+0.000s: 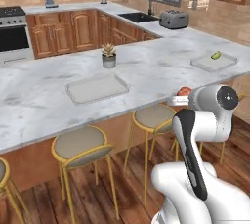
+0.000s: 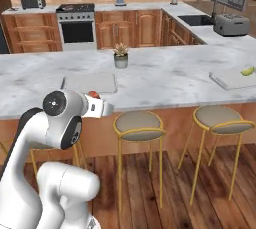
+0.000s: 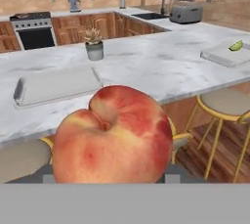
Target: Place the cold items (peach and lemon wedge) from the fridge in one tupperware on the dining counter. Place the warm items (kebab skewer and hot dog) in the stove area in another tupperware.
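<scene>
My gripper (image 1: 179, 97) is shut on the peach (image 3: 112, 135), a red and yellow fruit that hides the fingers in the hand view. It hangs just off the front edge of the dining counter (image 1: 44, 108), over the stools; the peach (image 2: 93, 94) peeks out past the arm's wrist. An empty clear tupperware (image 1: 96, 88) lies on the counter ahead and to the left. A second tupperware (image 1: 213, 63) at the counter's right end holds the green-yellow lemon wedge (image 1: 216, 55). The same wedge (image 3: 236, 46) lies in its tupperware (image 3: 219, 56) at the right of the hand view.
A small potted plant (image 1: 109, 56) stands behind the empty tupperware. Round stools (image 1: 80, 145) with yellow legs line the counter's near side. A toaster (image 1: 174, 19) and sink (image 1: 138, 16) sit on the far counter, and the stove (image 2: 76, 23) stands at the back wall.
</scene>
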You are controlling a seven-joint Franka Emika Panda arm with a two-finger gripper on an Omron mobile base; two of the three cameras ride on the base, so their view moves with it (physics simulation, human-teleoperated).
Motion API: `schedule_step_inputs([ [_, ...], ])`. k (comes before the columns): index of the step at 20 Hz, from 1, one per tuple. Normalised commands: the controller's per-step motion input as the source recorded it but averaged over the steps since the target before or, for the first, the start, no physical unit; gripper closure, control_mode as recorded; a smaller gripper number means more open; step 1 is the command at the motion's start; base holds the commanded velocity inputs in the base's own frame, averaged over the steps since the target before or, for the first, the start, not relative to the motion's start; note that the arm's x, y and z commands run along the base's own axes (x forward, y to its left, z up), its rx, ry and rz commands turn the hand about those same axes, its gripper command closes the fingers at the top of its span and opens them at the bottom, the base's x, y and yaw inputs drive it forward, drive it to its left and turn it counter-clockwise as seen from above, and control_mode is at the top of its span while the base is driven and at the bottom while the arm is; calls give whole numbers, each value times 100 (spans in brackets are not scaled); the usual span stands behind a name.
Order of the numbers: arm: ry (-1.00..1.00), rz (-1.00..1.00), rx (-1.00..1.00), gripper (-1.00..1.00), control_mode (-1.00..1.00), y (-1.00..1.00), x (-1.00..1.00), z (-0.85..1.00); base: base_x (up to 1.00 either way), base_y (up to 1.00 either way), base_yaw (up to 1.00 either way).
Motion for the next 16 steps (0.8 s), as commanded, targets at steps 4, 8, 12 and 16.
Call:
schedule_step_inputs([
  [4,0,0,0,100,100,0,0,0,12,-100,0],
  [8,0,0,0,100,100,0,0,0,19,-100,0],
  [12,0,0,0,100,100,0,0,0,32,-99,0],
  [16,0,0,0,100,100,0,0,0,40,-97,0],
])
